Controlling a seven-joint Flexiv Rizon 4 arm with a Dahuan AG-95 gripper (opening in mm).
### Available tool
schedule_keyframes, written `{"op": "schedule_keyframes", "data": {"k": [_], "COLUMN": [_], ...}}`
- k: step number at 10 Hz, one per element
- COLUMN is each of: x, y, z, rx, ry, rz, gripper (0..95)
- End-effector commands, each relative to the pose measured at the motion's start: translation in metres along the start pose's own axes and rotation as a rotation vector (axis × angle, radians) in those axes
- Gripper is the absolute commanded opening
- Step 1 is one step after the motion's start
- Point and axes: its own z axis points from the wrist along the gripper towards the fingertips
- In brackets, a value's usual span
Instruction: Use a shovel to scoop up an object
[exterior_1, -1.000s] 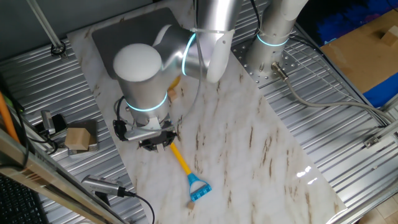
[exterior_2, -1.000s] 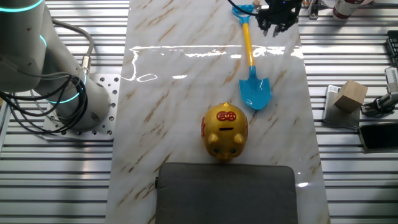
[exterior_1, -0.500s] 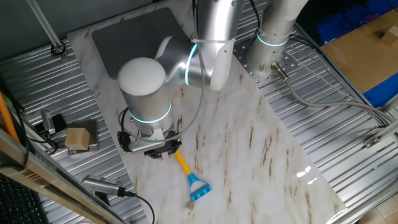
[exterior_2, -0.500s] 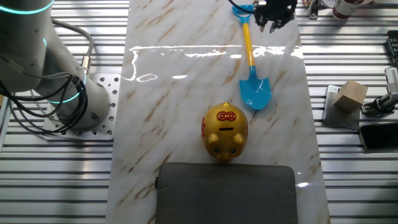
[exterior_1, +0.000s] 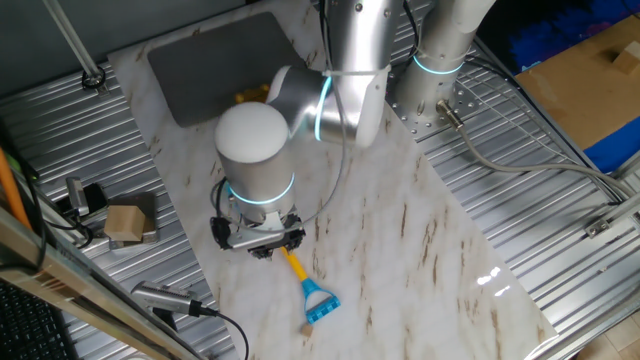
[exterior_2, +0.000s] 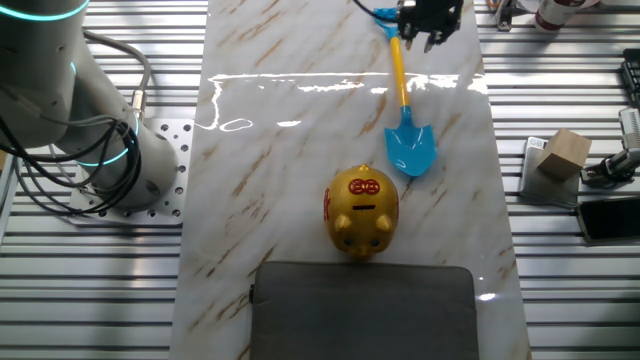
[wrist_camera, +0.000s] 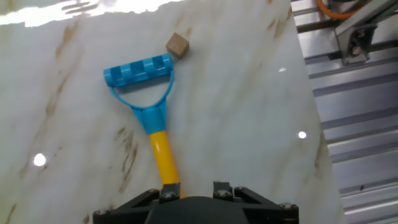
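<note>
The shovel (exterior_2: 405, 105) lies flat on the counter (exterior_2: 280, 150), the small cube (wrist_camera: 177, 45) just beside its blue handle. The gripper (exterior_1: 262, 240) hovers over the yellow shaft, jaws apparently apart and empty. Reaching step; next, descend and clamp the shaft.

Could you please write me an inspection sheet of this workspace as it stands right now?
Surface: marble-patterned board on a ribbed metal table, with glare streaks.
Job's things: shovel lies flat, its blue D-handle beside the small wooden cube, apart from it; light-blue blade points toward the pig bank.
Clutter: gold pig bank; dark grey mat; larger tan block off the board.
Grippers: gripper is over the yellow shaft; the fingers are slightly open.
Cables: bundle around the arm base; more beside the block.
Surroundings: cardboard box and blue bins.
</note>
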Motion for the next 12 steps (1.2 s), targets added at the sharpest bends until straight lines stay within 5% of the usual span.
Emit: {"op": "schedule_keyframes", "data": {"k": [1, 7, 12], "x": [0.0002, 0.0057, 0.0017], "y": [0.0014, 0.0023, 0.0050], "z": [0.0054, 0.0130, 0.0150], "rx": [0.000, 0.004, 0.014], "ry": [-0.001, 0.004, 0.040], "rz": [-0.008, -0.049, 0.040], "gripper": [38.0, 38.0, 38.0]}}
